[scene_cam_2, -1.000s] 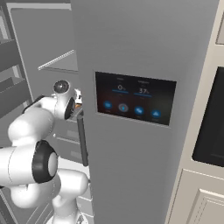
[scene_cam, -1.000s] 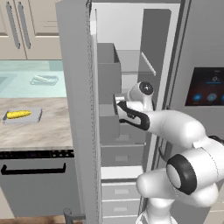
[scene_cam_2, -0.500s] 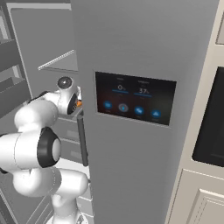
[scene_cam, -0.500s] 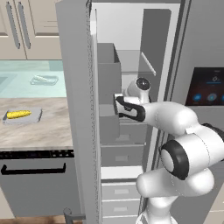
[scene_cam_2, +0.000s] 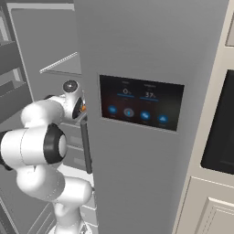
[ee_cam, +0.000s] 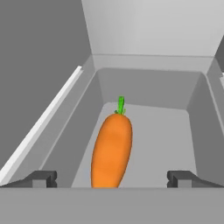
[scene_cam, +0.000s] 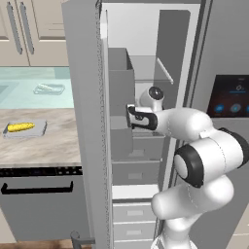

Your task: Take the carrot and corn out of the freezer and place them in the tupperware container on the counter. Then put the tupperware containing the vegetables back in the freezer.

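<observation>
The orange carrot [ee_cam: 111,151] lay flat in a grey bin inside the open freezer [scene_cam: 141,73], its green stalk pointing to the bin's back wall. The yellow corn [scene_cam: 20,127] lay in the tupperware container [scene_cam: 41,130] on the counter [scene_cam: 46,148], left of the freezer.

You get flat, even, rendered light with no clear source and no glare. Inside the freezer [scene_cam: 141,73] the walls shade softly darker toward the corners. The carrot [ee_cam: 112,151] is sharp and bright, casting hardly any shadow. Both base views are slightly soft, with jagged edges; lines stay straight to the frame edges.
</observation>
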